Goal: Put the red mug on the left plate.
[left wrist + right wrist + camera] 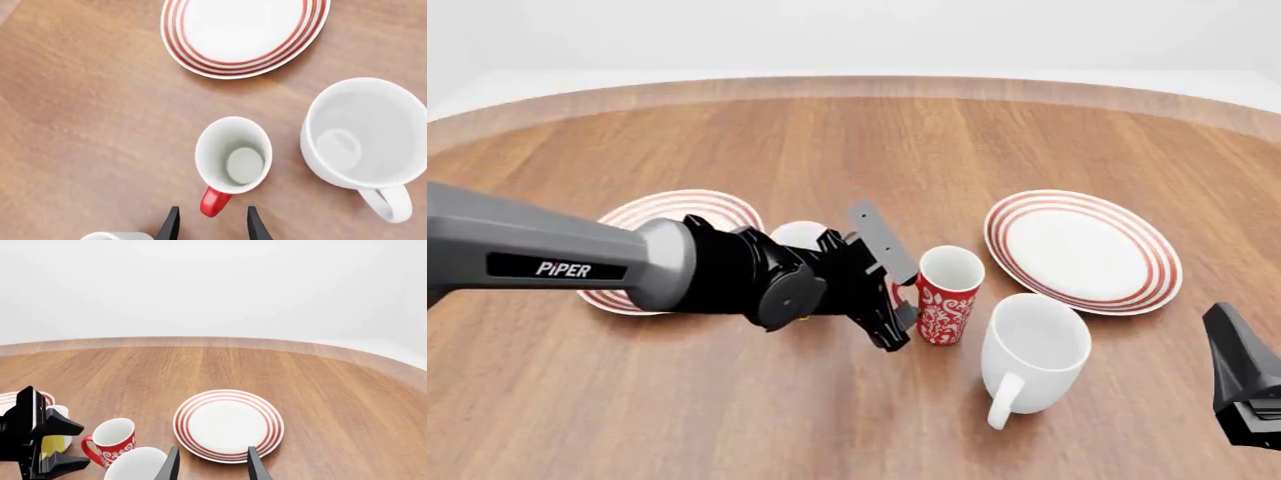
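Note:
The red mug (949, 297) stands upright on the table between the two plates, its red handle (215, 201) turned toward my left gripper (888, 285). That gripper is open, with one finger on each side of the handle and not touching it. In the left wrist view I look down into the mug's white inside (233, 155), just ahead of the left gripper (212, 227). The left plate (647, 212) lies behind my left arm, which partly hides it. My right gripper (212, 465) is open and empty at the near right (1241, 385).
A large white mug (1034, 350) stands just right of the red mug, handle toward me. The right plate (1081, 250) lies beyond it. A yellow mug (53, 442) sits behind my left gripper, close to the left plate.

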